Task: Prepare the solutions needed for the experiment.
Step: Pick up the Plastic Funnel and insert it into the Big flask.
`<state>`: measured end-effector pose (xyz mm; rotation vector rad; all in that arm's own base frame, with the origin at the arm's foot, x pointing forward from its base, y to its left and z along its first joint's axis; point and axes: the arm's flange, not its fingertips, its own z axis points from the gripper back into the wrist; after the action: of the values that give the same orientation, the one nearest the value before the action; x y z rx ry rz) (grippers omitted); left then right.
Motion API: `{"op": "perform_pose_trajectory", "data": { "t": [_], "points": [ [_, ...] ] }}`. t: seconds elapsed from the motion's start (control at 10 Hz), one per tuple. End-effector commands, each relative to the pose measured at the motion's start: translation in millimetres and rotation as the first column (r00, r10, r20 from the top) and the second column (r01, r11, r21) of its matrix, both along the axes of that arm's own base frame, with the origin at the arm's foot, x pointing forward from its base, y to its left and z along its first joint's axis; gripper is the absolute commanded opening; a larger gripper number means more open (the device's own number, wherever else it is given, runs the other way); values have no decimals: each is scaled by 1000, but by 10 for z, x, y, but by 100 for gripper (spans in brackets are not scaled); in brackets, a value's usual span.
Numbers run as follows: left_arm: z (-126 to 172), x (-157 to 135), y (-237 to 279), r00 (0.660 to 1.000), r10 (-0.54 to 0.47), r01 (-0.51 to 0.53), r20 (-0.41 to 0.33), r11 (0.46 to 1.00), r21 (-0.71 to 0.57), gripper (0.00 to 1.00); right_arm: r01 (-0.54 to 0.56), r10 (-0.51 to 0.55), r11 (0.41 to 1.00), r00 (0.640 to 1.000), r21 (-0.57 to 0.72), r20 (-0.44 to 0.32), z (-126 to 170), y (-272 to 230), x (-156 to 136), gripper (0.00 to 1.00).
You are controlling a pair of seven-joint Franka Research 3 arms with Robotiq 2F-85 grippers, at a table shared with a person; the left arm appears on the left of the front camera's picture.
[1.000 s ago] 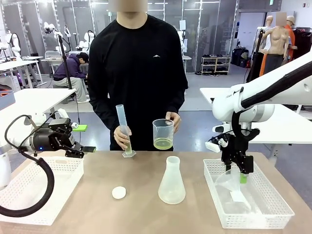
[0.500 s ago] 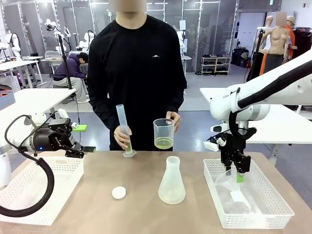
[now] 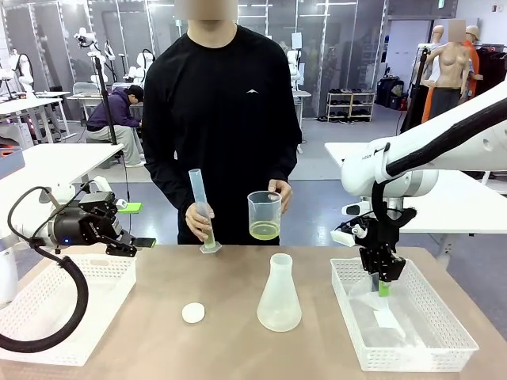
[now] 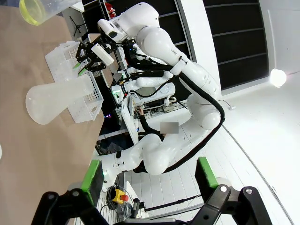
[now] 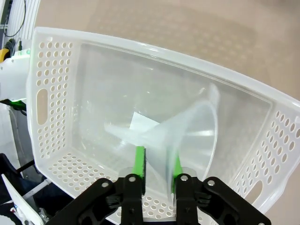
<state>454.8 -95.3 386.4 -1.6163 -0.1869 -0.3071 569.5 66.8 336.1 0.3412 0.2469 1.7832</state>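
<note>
Now the right gripper (image 5: pixel 157 161), wide a second ago, grips the clear funnel (image 5: pixel 192 133) in its basket (image 5: pixel 51 79), ready to lift; the left gripper (image 4: pixel 149 174) gapes empty.

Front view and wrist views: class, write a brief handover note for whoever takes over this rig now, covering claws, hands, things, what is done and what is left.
Right claw: shut on the clear funnel, which lies in the right basket.
Left claw: open, empty, by the left basket.
Person: right hand steadies the graduated cylinder on the table; left hand holds up the beaker of yellow-green solution.
Flask, which looks empty, and white cap sit mid-table.
Done: funnel gripped.
Left: lift it, probably to the flask, then pour.
</note>
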Motion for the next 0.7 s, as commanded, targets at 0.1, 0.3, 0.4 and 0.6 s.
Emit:
{"op": "perform_pose_trajectory", "data": {
  "t": [0.1,0.3,0.4,0.6],
  "points": [
    [11,4,-3,1000,5,-5,3,1000,-1,100,8,-8,1000,1000,6,0,19,12,3,0],
    [11,4,-3,1000,5,-5,3,1000,-1,100,77,-76,996,997,-41,19,97,-5,-61,0],
    [11,4,-3,1000,5,-5,3,1000,-1,100,109,-103,991,992,-77,74,291,6,-165,0],
    [11,4,-3,1000,5,-5,3,1000,-1,100,201,-165,971,955,-129,248,829,44,-419,0]
  ]
}}
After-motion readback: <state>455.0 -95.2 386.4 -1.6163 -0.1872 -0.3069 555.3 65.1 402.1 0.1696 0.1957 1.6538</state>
